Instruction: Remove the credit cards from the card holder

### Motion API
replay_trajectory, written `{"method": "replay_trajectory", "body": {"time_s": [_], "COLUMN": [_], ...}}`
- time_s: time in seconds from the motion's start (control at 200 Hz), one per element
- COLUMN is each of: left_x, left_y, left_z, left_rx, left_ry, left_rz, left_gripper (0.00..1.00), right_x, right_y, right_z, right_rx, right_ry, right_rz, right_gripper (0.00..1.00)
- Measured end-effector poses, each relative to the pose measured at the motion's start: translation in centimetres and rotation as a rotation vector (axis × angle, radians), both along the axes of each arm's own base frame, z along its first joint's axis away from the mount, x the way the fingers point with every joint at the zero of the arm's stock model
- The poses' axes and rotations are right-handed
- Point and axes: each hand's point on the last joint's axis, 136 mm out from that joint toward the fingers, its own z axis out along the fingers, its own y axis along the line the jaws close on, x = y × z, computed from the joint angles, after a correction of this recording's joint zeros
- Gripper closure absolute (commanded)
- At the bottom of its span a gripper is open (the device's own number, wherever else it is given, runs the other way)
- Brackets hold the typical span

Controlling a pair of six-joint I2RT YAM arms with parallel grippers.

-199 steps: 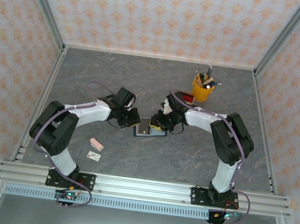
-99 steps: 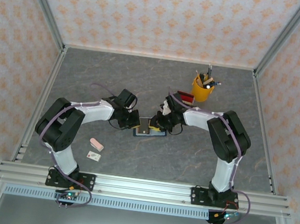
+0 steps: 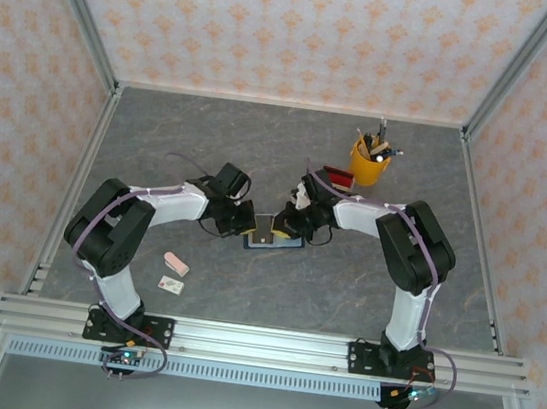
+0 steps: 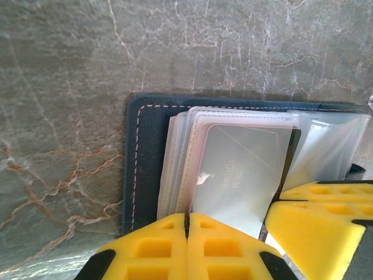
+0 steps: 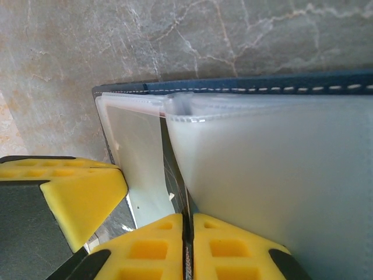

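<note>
Now the card holder (image 4: 137,175) lies beneath closed left hand (image 4: 186,226) and closed right hand (image 5: 187,226).

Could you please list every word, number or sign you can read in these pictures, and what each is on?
No text can be read.
Grey card in the card holder: faint print, too blurred to read.
Small white card: dark marks, too small to read.

Both arms meet mid-table, left gripper (image 3: 250,227) and right gripper (image 3: 284,230) crowding the card holder (image 3: 274,246) from either side, hardly any gap between. Yellow pen cup (image 3: 368,164) and red box (image 3: 336,179) block back right. Pink block (image 3: 176,264) and white card (image 3: 171,285) sit near left. Back left looks wide open.
</note>
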Motion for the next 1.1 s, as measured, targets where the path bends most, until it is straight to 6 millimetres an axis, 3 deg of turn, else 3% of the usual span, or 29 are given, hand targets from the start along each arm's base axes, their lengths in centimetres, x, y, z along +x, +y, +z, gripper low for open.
{"method": "replay_trajectory", "body": {"time_s": [0.22, 0.591, 0.806, 1.101], "left_x": [0.0, -0.5, -0.2, 0.6], "left_y": [0.1, 1.0, 0.6, -1.7], "left_z": [0.0, -0.2, 1.0, 2.5], "left_rx": [0.005, 0.056, 0.027, -0.028], "left_ry": [-0.002, 0.022, -0.004, -0.045], "left_rz": [0.002, 0.013, 0.008, -0.035], "left_gripper": [0.90, 0.93, 0.94, 0.96], "right_x": [0.1, 0.0, -0.1, -0.2], "right_y": [-0.4, -2.2, -2.2, -2.2], "right_z": [-0.1, -0.1, 0.0, 0.0], "right_rx": [-0.015, -0.067, -0.068, -0.067], "right_ry": [-0.016, -0.041, -0.040, -0.039], "right_rz": [0.012, 0.035, 0.045, 0.047], "right_gripper": [0.99, 0.99, 0.94, 0.81]}}
